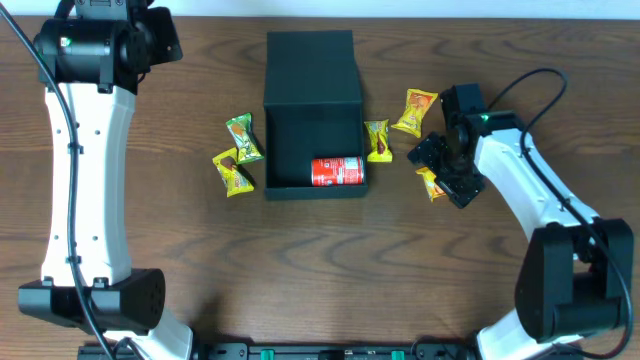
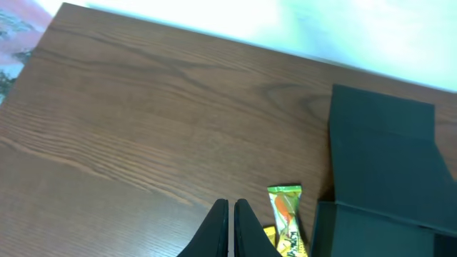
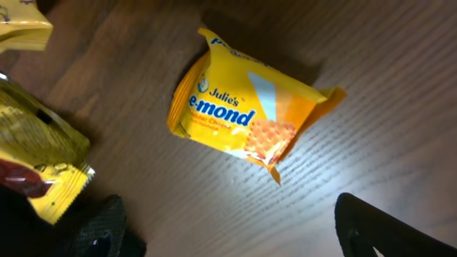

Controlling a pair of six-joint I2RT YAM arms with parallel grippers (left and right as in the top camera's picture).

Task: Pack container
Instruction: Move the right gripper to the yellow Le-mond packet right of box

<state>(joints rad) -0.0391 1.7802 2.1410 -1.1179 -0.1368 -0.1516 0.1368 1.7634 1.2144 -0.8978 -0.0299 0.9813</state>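
Observation:
The matte black container (image 1: 310,130) stands open at the table's middle, its flap lid (image 1: 310,62) folded back. A red can (image 1: 338,172) lies inside at the front. My right gripper (image 1: 447,165) is open and hovers over a yellow-orange Julie's packet (image 3: 243,118), which lies flat on the table right of the container, ahead of the fingers (image 3: 235,235). My left gripper (image 2: 230,218) is shut and empty, high over the far left of the table. The container (image 2: 385,185) is at its right.
Two green-yellow packets (image 1: 243,138) (image 1: 232,172) lie left of the container. A yellow packet (image 1: 378,140) touches its right wall and another (image 1: 416,110) lies further right. More yellow packets (image 3: 43,164) show at the left of the right wrist view.

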